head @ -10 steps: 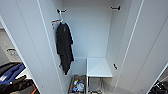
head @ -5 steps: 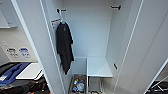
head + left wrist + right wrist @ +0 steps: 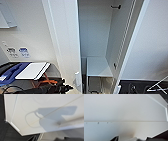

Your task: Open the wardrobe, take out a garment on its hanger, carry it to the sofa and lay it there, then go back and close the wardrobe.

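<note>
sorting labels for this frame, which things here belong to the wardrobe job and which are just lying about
Job:
wardrobe, open
its left door
its right door

Lying about:
white board on a stand
wall stickers
inner shelf

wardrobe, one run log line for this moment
wardrobe: doors open | left door: swung out, blocks left interior | inner shelf: bare | grippers: both open

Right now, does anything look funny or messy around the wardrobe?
Nothing looks broken or spilled. The wardrobe stands open, with its left door swung out toward the camera. Inside I see a white shelf low down and a dark bracket near the top, all straight. No clothes show in the part I can see.
</note>
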Available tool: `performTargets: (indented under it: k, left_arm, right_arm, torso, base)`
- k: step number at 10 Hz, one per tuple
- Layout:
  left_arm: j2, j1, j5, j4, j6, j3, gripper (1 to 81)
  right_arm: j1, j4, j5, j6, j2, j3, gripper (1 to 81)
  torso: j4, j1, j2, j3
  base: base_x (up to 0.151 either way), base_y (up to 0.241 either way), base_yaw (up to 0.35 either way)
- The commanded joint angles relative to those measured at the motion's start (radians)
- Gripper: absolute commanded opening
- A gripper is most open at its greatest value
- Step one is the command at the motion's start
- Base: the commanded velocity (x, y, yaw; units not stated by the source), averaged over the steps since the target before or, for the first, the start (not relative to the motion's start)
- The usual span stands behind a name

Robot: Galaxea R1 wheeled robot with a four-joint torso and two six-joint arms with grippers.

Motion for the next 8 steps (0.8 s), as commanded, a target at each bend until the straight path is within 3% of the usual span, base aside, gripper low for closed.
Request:
performTargets:
  k: [1,3,5,8]
  left_arm:
    - [0.002,-0.03,0.029,0.01,0.01,0.007,81.1]
    - [0.017,0.107,0.005,0.125,0.016,0.0,81.1]
    - [0.037,0.254,-0.064,0.225,0.017,-0.035,81.1]
    - [0.073,0.421,-0.075,0.394,0.017,-0.104,81.1]
  right_arm:
    - [0.009,-0.02,-0.081,-0.089,0.167,0.031,81.1]
    - [-0.07,-0.025,-0.083,-0.155,0.26,-0.128,81.1]
    - [-0.167,-0.026,-0.098,-0.215,0.324,-0.306,81.1]
    - [-0.334,-0.028,-0.098,-0.336,0.39,-0.531,81.1]
  torso:
    - [0.0,0.0,0.0,0.0]
    - [0.0,0.0,0.0,0.0]
    - [0.0,0.0,0.0,0.0]
    - [0.0,0.0,0.0,0.0]
  base:
    - [0.0,0.0,0.0]
    - [0.0,0.0,0.0]
    - [0.0,0.0,0.0]
    - [0.0,0.0,0.0]
